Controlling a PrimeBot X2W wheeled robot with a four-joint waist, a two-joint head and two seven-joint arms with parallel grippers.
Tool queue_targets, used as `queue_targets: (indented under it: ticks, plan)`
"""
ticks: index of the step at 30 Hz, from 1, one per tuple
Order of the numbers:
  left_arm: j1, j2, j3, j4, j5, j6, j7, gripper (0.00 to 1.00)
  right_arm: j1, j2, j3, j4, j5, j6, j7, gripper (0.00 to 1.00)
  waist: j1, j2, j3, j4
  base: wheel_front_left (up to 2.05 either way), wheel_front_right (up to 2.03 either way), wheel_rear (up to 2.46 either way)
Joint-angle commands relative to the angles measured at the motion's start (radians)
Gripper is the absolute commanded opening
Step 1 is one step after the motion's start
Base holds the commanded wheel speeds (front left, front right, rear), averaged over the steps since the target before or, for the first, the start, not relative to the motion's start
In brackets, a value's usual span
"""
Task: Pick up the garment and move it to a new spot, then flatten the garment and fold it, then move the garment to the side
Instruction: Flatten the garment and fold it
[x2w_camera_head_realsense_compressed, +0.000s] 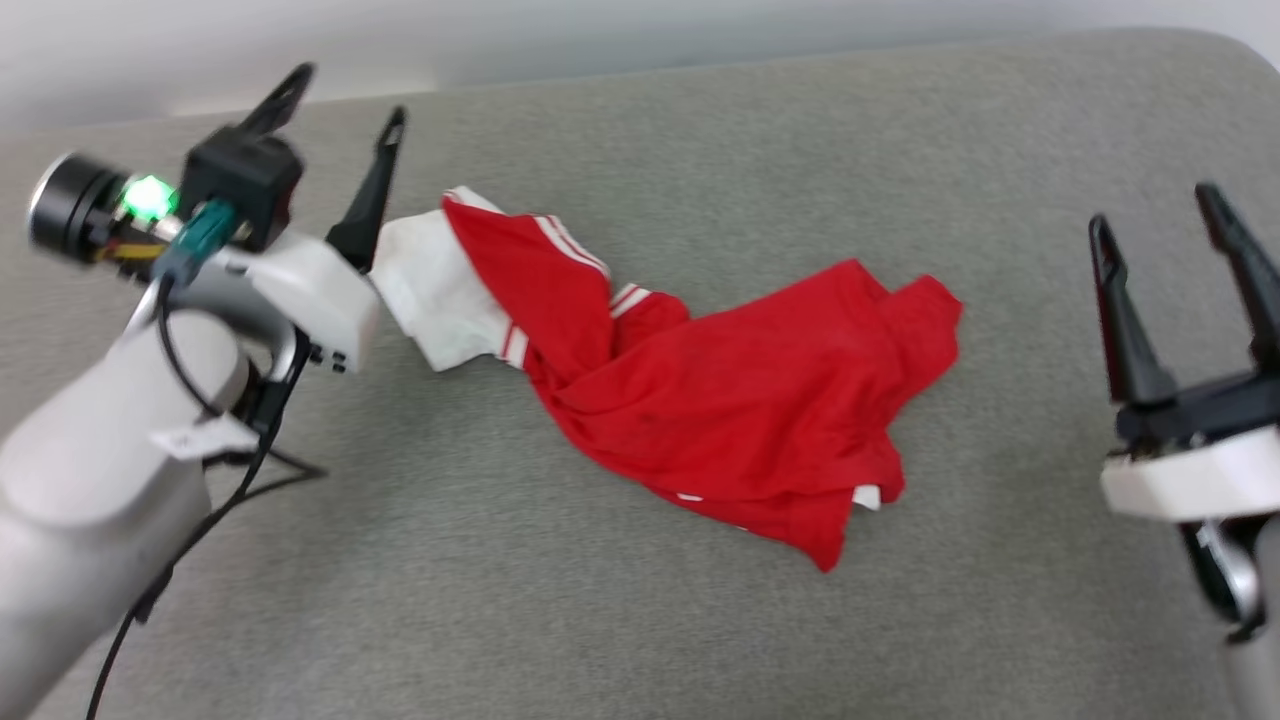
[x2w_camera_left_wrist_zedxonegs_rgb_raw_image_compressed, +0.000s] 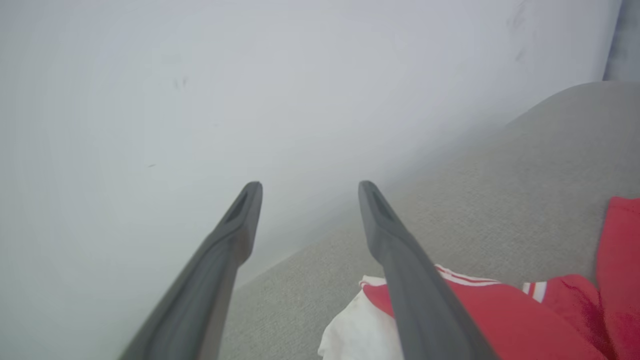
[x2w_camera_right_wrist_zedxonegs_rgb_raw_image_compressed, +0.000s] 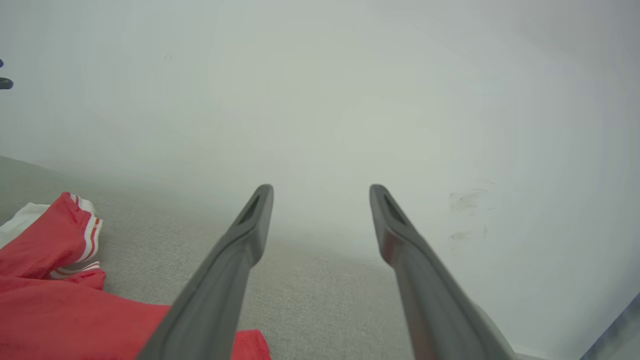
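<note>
no snag risk: crumpled red jersey t-shirt (x2w_camera_head_realsense_compressed: 740, 400) with white sleeves lies on grey fabric desk (x2w_camera_head_realsense_compressed: 700, 620); left end effector (x2w_camera_head_realsense_compressed: 348, 93), released, fingers well above the table, clear of the garment. right end effector (x2w_camera_head_realsense_compressed: 1152, 208) released, well apart.

One garment (x2w_camera_head_realsense_compressed: 740, 400) (crumpled), two grippers: left gripper (x2w_camera_head_realsense_compressed: 348, 93), right gripper (x2w_camera_head_realsense_compressed: 1152, 208); one grey surface (x2w_camera_head_realsense_compressed: 700, 630)

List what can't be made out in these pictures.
- Any print on the shirt: head view, crumpled folds hide much of the cloth.
- The other sleeve: head view, lost in the bunched red cloth.
- Right arm past the wrist: head view, cut off by the right edge.
</note>
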Motion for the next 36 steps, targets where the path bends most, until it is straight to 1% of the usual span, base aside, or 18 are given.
queue_targets:
  ticks: [1,4,7,10,12,13,16,19,22,24,27,29,32,36]
  plan:
    - [0.053,0.011,0.038,-0.052,0.017,0.047,-0.005,1.0,-0.039,-0.033,0.017,0.003,0.012,-0.001,0.011,1.0,0.0,0.0,-0.025,0.036,0.0,0.0,0.0]
    - [0.173,0.033,0.15,-0.186,0.078,0.155,-0.005,1.0,-0.102,-0.111,0.073,-0.008,0.04,-0.001,0.097,1.0,0.0,0.0,-0.028,0.062,0.0,0.0,0.0]
    - [0.304,0.028,0.255,-0.296,0.154,0.243,-0.005,1.0,-0.186,-0.197,0.147,-0.024,0.106,-0.001,0.201,1.0,0.0,0.0,-0.025,0.083,0.0,0.0,0.0]
    - [0.431,0.0,0.341,-0.367,0.221,0.299,-0.005,1.0,-0.26,-0.285,0.237,-0.021,0.202,-0.001,0.325,1.0,0.0,0.0,-0.018,0.103,0.0,0.0,0.0]
    - [0.508,-0.029,0.399,-0.399,0.258,0.32,-0.005,1.0,-0.315,-0.346,0.313,-0.016,0.282,-0.001,0.43,1.0,0.0,0.0,-0.01,0.112,0.0,0.0,0.0]
    - [0.54,-0.045,0.422,-0.413,0.277,0.322,-0.005,1.0,-0.339,-0.378,0.355,-0.015,0.324,-0.001,0.488,1.0,0.0,0.0,-0.006,0.116,0.0,0.0,0.0]
    - [0.627,-0.095,0.495,-0.441,0.329,0.314,-0.005,1.0,-0.419,-0.476,0.488,-0.017,0.46,-0.001,0.67,1.0,0.0,0.0,0.011,0.129,0.0,0.0,0.0]
    - [0.688,-0.152,0.56,-0.456,0.374,0.293,-0.005,1.0,-0.488,-0.534,0.581,-0.004,0.594,-0.001,0.86,1.0,0.0,0.0,0.034,0.144,0.0,0.0,0.0]
    - [0.725,-0.211,0.614,-0.462,0.419,0.265,-0.005,1.0,-0.551,-0.569,0.656,0.014,0.673,-0.001,1.009,1.0,0.0,0.0,0.063,0.164,0.0,0.0,0.0]
    - [0.738,-0.253,0.645,-0.466,0.446,0.242,-0.005,1.0,-0.591,-0.578,0.703,0.03,0.699,-0.001,1.084,1.0,0.0,0.0,0.086,0.177,0.0,0.0,0.0]
    - [0.746,-0.31,0.683,-0.469,0.488,0.204,-0.005,1.0,-0.643,-0.565,0.756,0.065,0.721,-0.001,1.146,1.0,0.0,0.0,0.121,0.197,0.0,0.0,0.0]
    - [0.742,-0.344,0.705,-0.471,0.516,0.177,-0.005,1.0,-0.667,-0.55,0.792,0.093,0.727,-0.001,1.161,1.0,0.0,0.0,0.145,0.21,0.0,0.0,0.0]
    - [0.728,-0.389,0.734,-0.468,0.548,0.137,-0.005,1.0,-0.694,-0.535,0.852,0.141,0.717,-0.001,1.16,1.0,0.0,0.0,0.178,0.225,0.0,0.0,0.0]
    - [0.716,-0.433,0.769,-0.457,0.585,0.087,-0.005,1.0,-0.698,-0.513,0.953,0.209,0.723,-0.001,1.135,1.0,0.0,0.0,0.212,0.237,0.0,0.0,0.0]
